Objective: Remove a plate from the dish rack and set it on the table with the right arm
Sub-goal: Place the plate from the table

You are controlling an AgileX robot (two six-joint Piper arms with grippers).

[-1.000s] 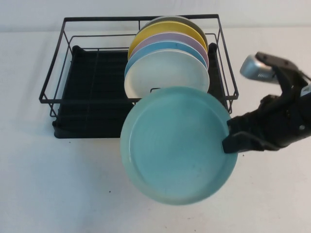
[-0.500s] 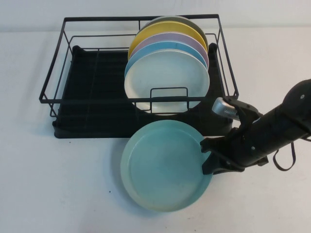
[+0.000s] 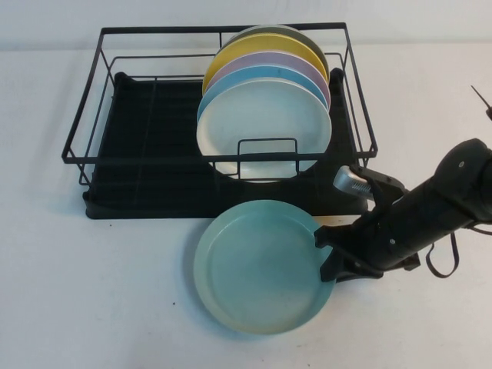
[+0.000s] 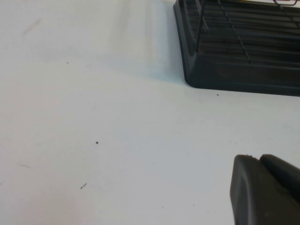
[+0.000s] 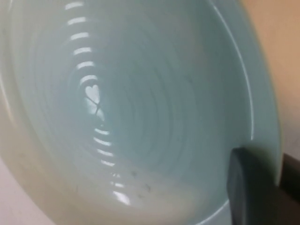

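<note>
Plate lower, rim in R pincer

Counter bare left of plate and in front of rack: open passage. Right gripper and arm block plate's right rim, jaws clamped on it. Rack right behind plate, stacked plates fill its right half; left half free. Left gripper low over bare counter near rack corner.
</note>
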